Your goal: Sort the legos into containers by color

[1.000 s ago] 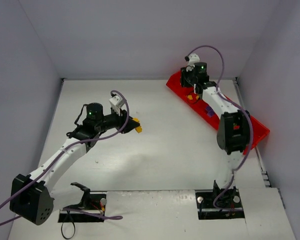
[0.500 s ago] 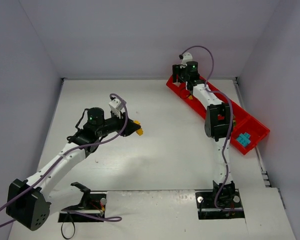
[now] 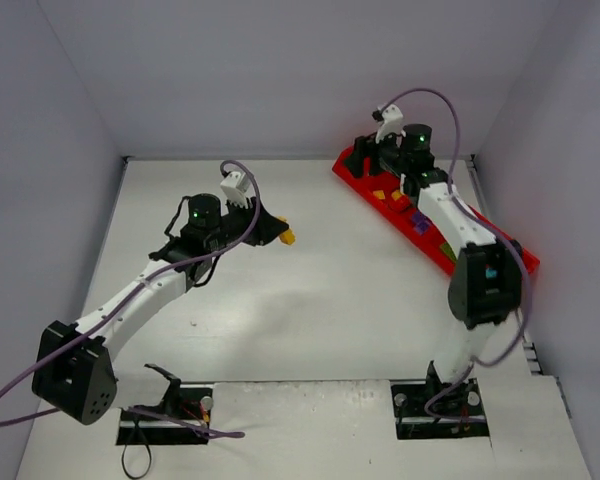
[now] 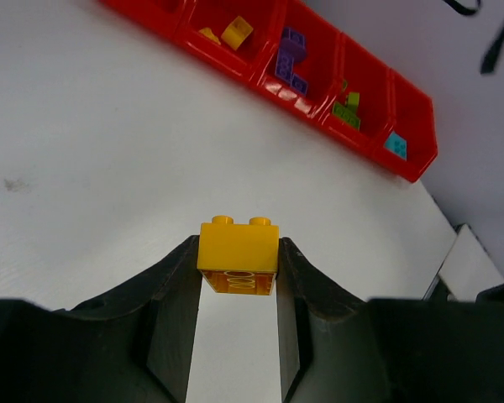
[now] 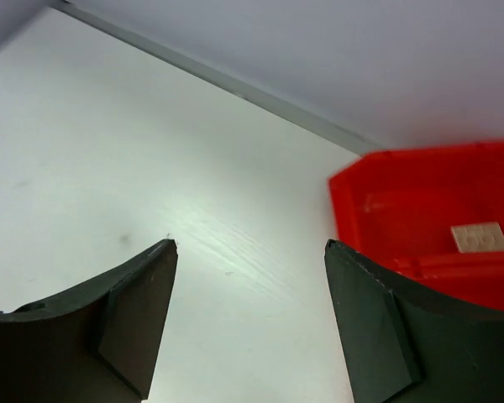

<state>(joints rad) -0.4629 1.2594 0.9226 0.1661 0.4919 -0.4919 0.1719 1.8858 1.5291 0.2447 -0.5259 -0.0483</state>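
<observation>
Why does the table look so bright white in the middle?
Right wrist view: glare whitens the table ahead of the open right tool. Left wrist view: the yellow brick is sharp, the red tray gleams. Top view: only faint, soft shadows.

A brick (image 4: 238,248) is sitting between the fingers of the left claw (image 4: 238,253), above the table (image 4: 109,151). Ahead of that claw and to its right, the tray (image 4: 260,84) is lying slantwise along the table's far side. Its compartments are running in a row, rightward as the claw sees them. A pair of bricks (image 4: 227,34) is lying in one, a cluster (image 4: 290,59) in the next, a heap (image 4: 347,107) in the one after, and a single piece (image 4: 395,144) in the last. The right claw (image 5: 248,248) is hanging by the tray's other end, over the table. The end compartment (image 5: 420,210) is lying just ahead of that claw and to its right.
</observation>
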